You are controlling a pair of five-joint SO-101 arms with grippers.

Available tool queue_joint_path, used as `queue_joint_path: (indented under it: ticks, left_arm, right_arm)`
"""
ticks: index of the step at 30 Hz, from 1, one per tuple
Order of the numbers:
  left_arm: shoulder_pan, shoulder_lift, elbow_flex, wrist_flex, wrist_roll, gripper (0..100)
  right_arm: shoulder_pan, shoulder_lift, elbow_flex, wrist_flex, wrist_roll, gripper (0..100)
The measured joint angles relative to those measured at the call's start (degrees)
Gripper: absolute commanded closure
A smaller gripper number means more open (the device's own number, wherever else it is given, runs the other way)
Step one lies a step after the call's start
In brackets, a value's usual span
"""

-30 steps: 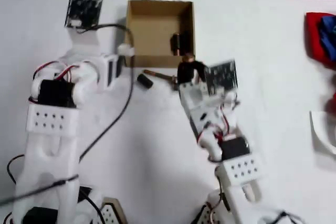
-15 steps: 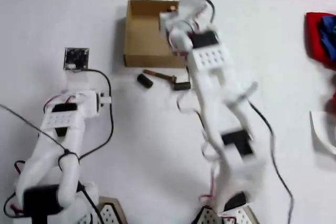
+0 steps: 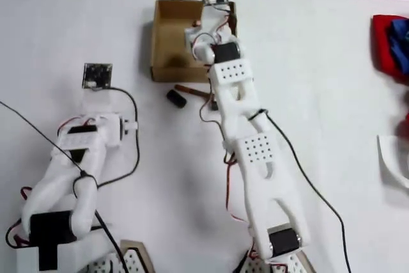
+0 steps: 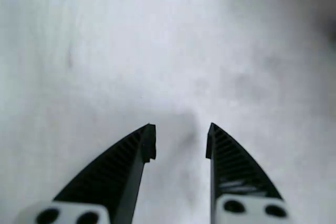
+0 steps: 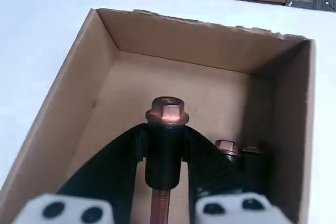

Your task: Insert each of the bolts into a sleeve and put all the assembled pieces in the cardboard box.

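Right claw (image 5: 165, 137): mine, clamped narrow on an assembled piece (image 5: 164, 153), a copper bolt pushed through a black sleeve, with the hexagon head up and the threaded shank hanging out below.
Held piece, place: in the mouth of the cardboard box (image 5: 173, 40), above its floor and roughly midway between the side walls. I cannot tell whether the shank touches the floor.
Cardboard box, contents: two boxed pieces (image 5: 227, 148), copper heads side by side on dark sleeves, tucked against one side wall just behind my finger. The rest of the floor is bare card.
Cardboard box, place: far side of the desk (image 3: 319, 94), top open.
Left claw (image 4: 180, 142): mine, fingers spread apart with nothing between them, over bare desk off to the side of the box.
Loose bolt (image 3: 190, 89): lying flat on the desk just in front of the box's near wall, no sleeve on it.
Loose sleeve (image 3: 176, 99): black, on the desk just beside the loose bolt. I cannot tell whether they touch.
Done, by my reckoning: two pieces assembled and boxed, and a third assembled and held over the box.
Left, by my reckoning: let the held piece go, then join the loose bolt and loose sleeve and box them. My arm hides part of the desk near them, so more parts may lie there.
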Motion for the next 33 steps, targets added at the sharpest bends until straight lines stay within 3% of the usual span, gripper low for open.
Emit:
queue_joint_path:
  ticks: [18,23,33]
  left_arm:
    - [0.0,0.0,-0.1,0.0,0.0,82]
    - [0.0,0.0,-0.1,0.0,0.0,82]
    - [0.0,0.0,-0.1,0.0,0.0,82]
  right_arm:
    - [0.7,0.4,4.2,1.0,4.2,97.5]
    - [0.7,0.4,6.4,2.0,0.1,97.1]
    - [0.8,0.4,7.1,2.0,-0.5,93.4]
